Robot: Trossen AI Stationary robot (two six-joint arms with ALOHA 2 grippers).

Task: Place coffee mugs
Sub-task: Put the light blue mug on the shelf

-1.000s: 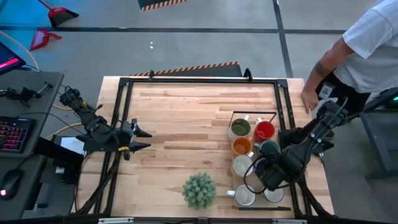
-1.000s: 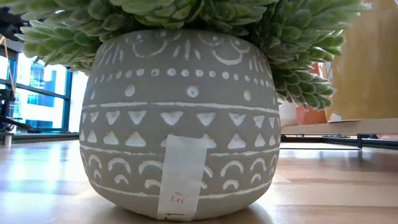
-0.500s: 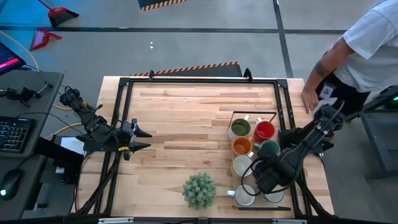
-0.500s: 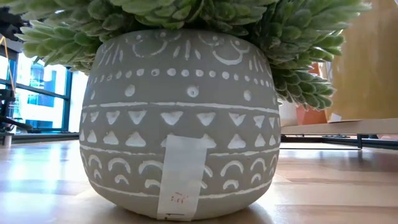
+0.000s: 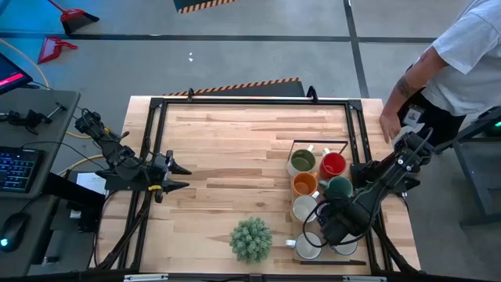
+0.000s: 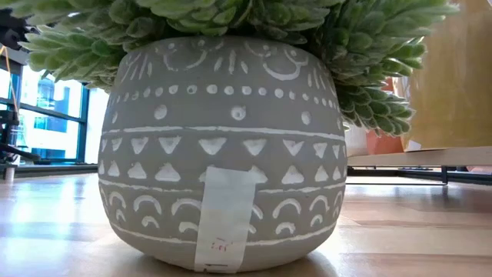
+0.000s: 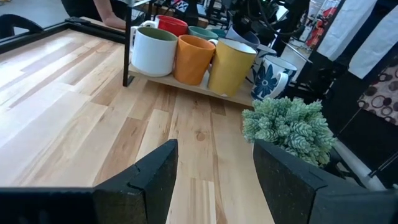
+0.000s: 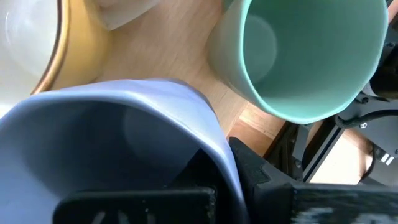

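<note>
- Table: wood top fills the centre of the high view. A person's hand rests on its upper right edge.
- Right arm: reaches from the right edge down over the tray at lower right. Against the earlier high frames, the wrist has crept slightly down-left, toward the lowest mugs.
- Left arm: parked at the left table edge, unchanged from the earlier frames. Left gripper is about half open and holds nothing.
- Plant: lower centre of the high view, just left of the tray. Its pot blocks most of the low view. No shift since the earlier frames.
- Mugs: clustered on the tray. Olive mug and red mug sit at the top, orange mug and green mug below them, white mugs toward the bottom.
- Right gripper: pressed together on the wall of a blue-grey mug, which it carries low over the tray, close beside the green mug.
- Risk: the spot is tight. Lowering off-line could knock the held mug into its neighbours and tip or chip one.
- Risk: letting go before the base is seated could drop the mug on a neighbour's rim.
- Risk: the gripper could catch a nearby handle as it pulls out.
</note>
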